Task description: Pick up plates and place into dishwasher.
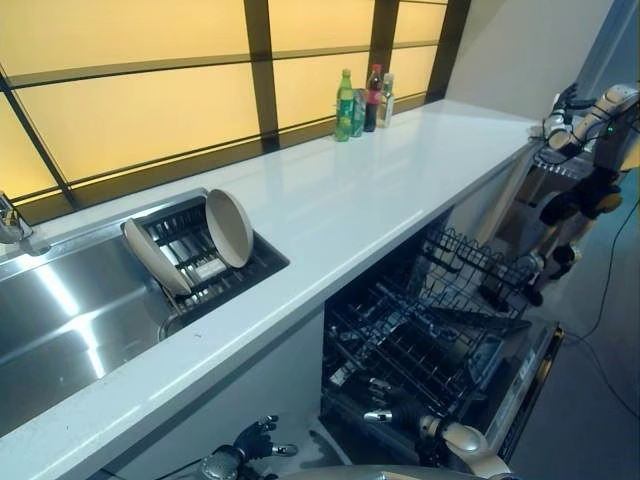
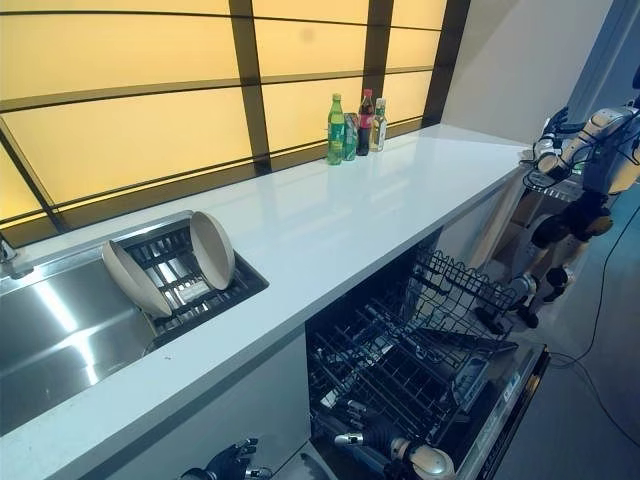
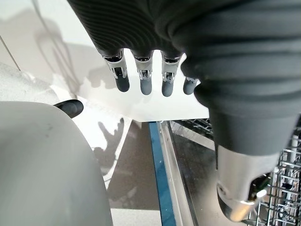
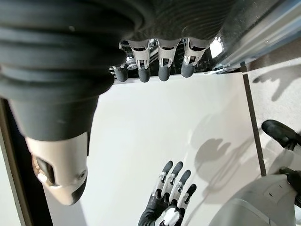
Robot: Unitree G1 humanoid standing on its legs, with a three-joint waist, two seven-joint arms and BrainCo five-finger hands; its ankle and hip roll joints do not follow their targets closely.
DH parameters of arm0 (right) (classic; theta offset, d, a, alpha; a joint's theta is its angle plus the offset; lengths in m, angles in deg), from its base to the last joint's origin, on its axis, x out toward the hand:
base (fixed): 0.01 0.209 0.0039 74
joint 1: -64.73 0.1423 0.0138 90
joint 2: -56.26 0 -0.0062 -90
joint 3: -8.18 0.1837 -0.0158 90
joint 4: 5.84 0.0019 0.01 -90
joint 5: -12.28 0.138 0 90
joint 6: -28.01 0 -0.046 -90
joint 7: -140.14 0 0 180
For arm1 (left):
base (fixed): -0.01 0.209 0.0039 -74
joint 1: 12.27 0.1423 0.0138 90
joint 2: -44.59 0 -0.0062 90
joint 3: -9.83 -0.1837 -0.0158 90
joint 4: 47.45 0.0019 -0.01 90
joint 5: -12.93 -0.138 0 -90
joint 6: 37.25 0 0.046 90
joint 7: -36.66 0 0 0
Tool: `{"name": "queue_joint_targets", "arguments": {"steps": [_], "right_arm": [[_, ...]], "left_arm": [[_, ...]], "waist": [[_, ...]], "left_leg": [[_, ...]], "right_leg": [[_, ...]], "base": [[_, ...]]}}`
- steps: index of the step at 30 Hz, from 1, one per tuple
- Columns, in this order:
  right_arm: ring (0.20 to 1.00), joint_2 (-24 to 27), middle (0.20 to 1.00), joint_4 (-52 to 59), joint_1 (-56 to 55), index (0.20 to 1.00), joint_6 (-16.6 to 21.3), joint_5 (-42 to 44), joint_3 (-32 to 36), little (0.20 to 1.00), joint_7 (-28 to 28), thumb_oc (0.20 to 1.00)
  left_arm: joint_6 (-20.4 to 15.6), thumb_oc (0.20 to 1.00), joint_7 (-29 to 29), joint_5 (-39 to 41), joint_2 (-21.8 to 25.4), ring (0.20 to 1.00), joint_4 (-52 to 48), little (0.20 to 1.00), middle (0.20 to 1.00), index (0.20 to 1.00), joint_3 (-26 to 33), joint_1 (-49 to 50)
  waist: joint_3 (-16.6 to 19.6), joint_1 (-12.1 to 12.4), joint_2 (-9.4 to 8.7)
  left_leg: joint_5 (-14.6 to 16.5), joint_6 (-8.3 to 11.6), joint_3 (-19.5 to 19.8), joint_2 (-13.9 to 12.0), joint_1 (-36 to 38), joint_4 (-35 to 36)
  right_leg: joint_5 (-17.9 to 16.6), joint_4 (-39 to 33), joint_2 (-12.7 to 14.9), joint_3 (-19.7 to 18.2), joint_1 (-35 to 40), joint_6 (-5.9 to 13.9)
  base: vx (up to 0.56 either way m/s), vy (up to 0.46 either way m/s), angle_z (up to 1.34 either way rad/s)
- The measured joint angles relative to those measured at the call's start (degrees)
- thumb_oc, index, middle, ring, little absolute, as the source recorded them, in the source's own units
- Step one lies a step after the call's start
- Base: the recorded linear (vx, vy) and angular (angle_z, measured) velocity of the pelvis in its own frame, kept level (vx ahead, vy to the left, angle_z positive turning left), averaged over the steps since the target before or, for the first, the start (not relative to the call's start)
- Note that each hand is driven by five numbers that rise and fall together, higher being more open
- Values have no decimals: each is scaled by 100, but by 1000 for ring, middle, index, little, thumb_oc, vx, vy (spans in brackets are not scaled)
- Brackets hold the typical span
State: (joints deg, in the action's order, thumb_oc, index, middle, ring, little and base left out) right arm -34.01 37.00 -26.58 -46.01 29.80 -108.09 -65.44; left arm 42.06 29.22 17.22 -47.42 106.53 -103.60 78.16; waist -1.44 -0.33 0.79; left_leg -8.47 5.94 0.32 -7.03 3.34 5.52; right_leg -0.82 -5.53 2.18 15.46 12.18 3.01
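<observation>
Plates (image 1: 229, 228) stood on edge in the dark rack (image 1: 205, 262) set into the sink (image 1: 70, 320), two of them, both hands empty and hanging low below the counter edge. Left hand (image 1: 252, 442) showed at the bottom of the eye views in front of the white cabinet face, fingers (image 3: 143, 80) straight and spread, holding nothing. Right hand (image 1: 392, 402) sat low beside the pulled-out dishwasher rack (image 1: 420, 335), fingers (image 4: 162, 66) straight and slightly apart, likewise empty. From either hand the plates lay up and to the robot's left, above the white counter (image 1: 380, 190) level. Judged the left hand nearer, since the sink is on that side, while the open dishwasher lies to the right of it. Each plate's face was tilted, with the rim uppermost, so a reach would probably need to come down onto the top rim. Four bottles (image 1: 363, 100) stood at the back of the counter by the window, well apart from the plates; their labels could not be read. No other writing was legible.
</observation>
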Motion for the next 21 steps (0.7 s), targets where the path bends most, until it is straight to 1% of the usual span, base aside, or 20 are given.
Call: {"name": "queue_joint_targets", "arguments": {"steps": [2,3,4,5,6,7,8,9,10,12,14,15,17,18,19,20,21], "right_arm": [[1000,38,1000,11,-1,1000,0,-5,-2,1000,71,1000],[1000,68,1000,13,-5,1000,0,-13,-1,1000,166,1000],[1000,94,1000,20,-7,1000,-1,-22,6,1000,307,1000],[1000,117,1000,73,-33,1000,-8,-40,11,1000,454,1000],[1000,269,1000,253,-72,1000,-17,-62,11,1000,583,1000],[1000,324,1000,396,-65,1000,-38,-69,61,1000,703,1000],[1000,322,1000,623,-96,1000,-76,-128,141,1000,877,1000],[1000,317,1000,816,-97,1000,-112,-173,187,1000,1000,1000],[1000,311,1000,953,-88,1000,-172,-183,214,1000,1056,1000],[1000,317,1000,1137,-93,1000,-283,-183,333,1000,1109,1000],[1000,339,1000,1133,-83,1000,-318,-184,437,1000,1112,1000],[1000,356,1000,1115,-88,1000,-338,-188,502,1000,1116,1000],[1000,353,1000,1103,-87,1000,-344,-268,545,1000,1114,1000],[1000,305,1000,1097,-95,1000,-339,-298,539,1000,1126,1000],[1000,316,1000,1076,-108,1000,-336,-367,516,1000,1169,1000],[1000,332,1000,1072,-105,1000,-317,-402,510,1000,1177,1000],[1000,264,1000,1064,-108,1000,-302,-421,502,1000,1216,1000]], "left_arm": [[-25,1000,4,-8,4,1000,-1,1000,1000,1000,-6,2],[-53,1000,-2,-9,10,1000,-8,1000,1000,1000,-8,-7],[-139,1000,-34,-2,20,1000,-30,1000,1000,1000,-4,-19],[-164,1000,-129,16,29,1000,-140,1000,1000,1000,-1,-34],[-174,1000,-356,176,50,1000,-391,1000,1000,1000,1,-14],[-200,1000,-592,350,86,1000,-660,1000,1000,1000,14,-12],[-152,1000,-906,592,239,1000,-1199,1000,1000,1000,-1,57],[-109,1000,-1253,834,394,1000,-1783,1000,1000,1000,-7,108],[-47,1000,-1639,1112,542,1000,-2211,1000,1000,1000,-7,119],[236,1000,-2432,1670,945,1000,-3337,1000,1000,1000,-16,183],[695,1000,-3460,2701,1220,1000,-4315,1000,1000,1000,26,229],[865,1000,-4026,3183,1220,1000,-4712,1000,1000,1000,63,221],[1241,1000,-4741,4105,1092,1000,-5463,1000,1000,1000,200,187],[1375,1000,-4892,4385,989,1000,-5641,1000,1000,1000,250,124],[1620,1000,-5082,4947,794,1000,-6093,1000,1000,1000,396,-48],[1673,1000,-5176,5368,581,1000,-6354,1000,1000,1000,556,-187],[1758,1000,-5195,5783,395,1000,-6509,1000,1000,1000,739,-410]], "waist": [[-12,48,19],[-13,61,-11],[-4,96,-128],[-59,114,-208],[-97,133,-198],[-136,122,-91],[-161,108,-107],[-232,123,-149],[-282,124,-126],[-294,119,-130],[-290,122,-61],[-324,127,-5],[-332,127,42],[-343,111,-23],[-351,167,-20],[-326,202,80],[-331,189,75]], "left_leg": [[13,13,9,-12,-47,2],[34,41,23,-7,-85,3],[69,69,10,26,-86,-3],[-28,3,-39,178,-49,-41],[-36,-11,-72,366,40,-33],[66,-299,-7,401,13,7],[41,-335,14,432,-1,11],[30,-348,24,447,1,11],[16,-362,52,466,-16,12],[10,-369,95,475,-27,13],[9,-368,122,479,-103,13],[9,-367,130,478,-121,13],[34,-332,118,483,-201,13],[14,-292,103,513,-185,-24],[-28,-337,-18,565,-101,-27],[91,-411,-10,550,-2,2],[72,-421,-4,590,54,3]], "right_leg": [[26,-1,-19,17,11,-41],[42,-4,1,61,-12,-67],[35,-9,83,102,-72,-92],[-5,-8,227,134,-69,-59],[-30,-3,296,152,-61,5],[-51,-2,237,152,-17,112],[-52,-3,255,45,-58,124],[-65,-3,263,26,-47,139],[-65,-2,263,8,-40,139],[-65,-2,261,-14,-37,139],[-62,-1,249,-14,-51,132],[-50,-2,239,-16,-50,111],[-20,-6,276,14,-110,60],[-12,-7,336,56,-146,40],[-74,-6,439,125,-155,41],[-55,1,372,139,-104,172],[-87,7,390,122,-9,195]], "base": [[12,-26,6],[12,-19,13],[4,-3,12],[-5,5,10],[-30,18,21],[-42,25,27],[-69,57,22],[-59,67,13],[-63,88,11],[-38,93,10],[-7,62,9],[6,27,18],[27,-3,27],[61,-27,13],[56,-27,9],[68,-39,15],[42,-33,17]]}}
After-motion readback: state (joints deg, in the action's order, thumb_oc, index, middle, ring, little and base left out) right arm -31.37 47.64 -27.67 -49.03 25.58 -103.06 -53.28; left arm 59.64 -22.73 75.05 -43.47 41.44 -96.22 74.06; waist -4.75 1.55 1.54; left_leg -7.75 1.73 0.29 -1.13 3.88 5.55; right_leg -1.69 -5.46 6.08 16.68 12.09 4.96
